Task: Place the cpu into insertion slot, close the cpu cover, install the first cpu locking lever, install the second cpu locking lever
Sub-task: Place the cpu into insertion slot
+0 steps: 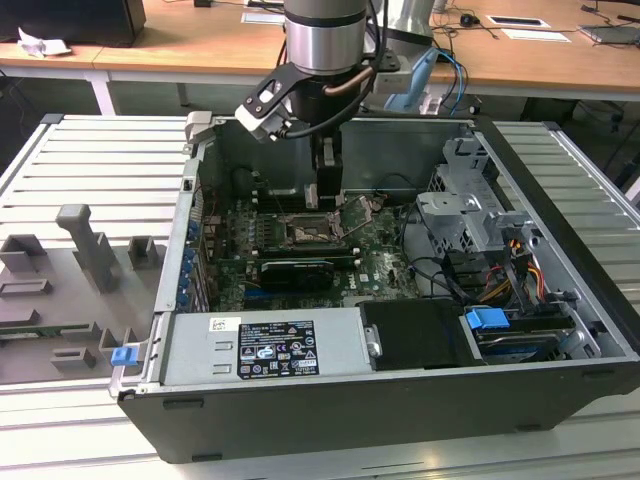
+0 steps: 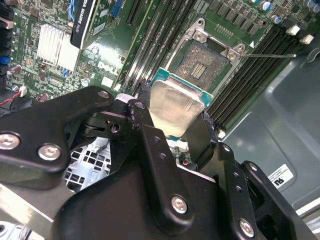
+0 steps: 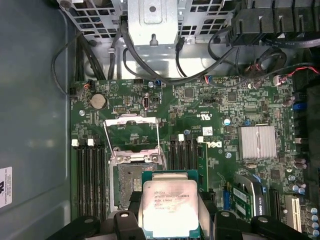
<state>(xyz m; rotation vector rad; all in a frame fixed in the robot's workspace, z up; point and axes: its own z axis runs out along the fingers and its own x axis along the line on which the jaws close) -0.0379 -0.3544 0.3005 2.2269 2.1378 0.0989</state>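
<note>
- Grey metal top of the cpu (image 2: pixel 175 107) faces up. The chip is clamped on opposite edges between the two black fingers (image 2: pixel 145 125) of the end effector (image 2: pixel 175 127).
- The first wrist view shows the same grip: cpu (image 3: pixel 170 207) between the sides of the end effector (image 3: pixel 172 225), with a green edge showing around the metal top.
- The cpu hangs in the air over the green board (image 3: pixel 225 110) and is not seated. In both wrist views it sits just beside the socket and overlaps the socket's near edge.
- The socket (image 2: pixel 202 65) is bare, with its contact field exposed inside a silver rim. The first wrist view shows the socket (image 3: pixel 129 182) the same way.
- The cover (image 3: pixel 131 131) is tipped up open on the far side of the socket.
- A thin wire lever (image 2: pixel 270 56) sticks out from the socket corner across the memory slots (image 2: pixel 250 75).
- Exterior view: the arm reaches down into the open computer case (image 1: pixel 560 330), and the end effector (image 1: pixel 322 190) is low over the socket (image 1: pixel 305 232).
- The case lies on a slatted metal counter (image 1: pixel 100 170), with a grey power supply box (image 1: pixel 265 345) along its near edge.
</note>
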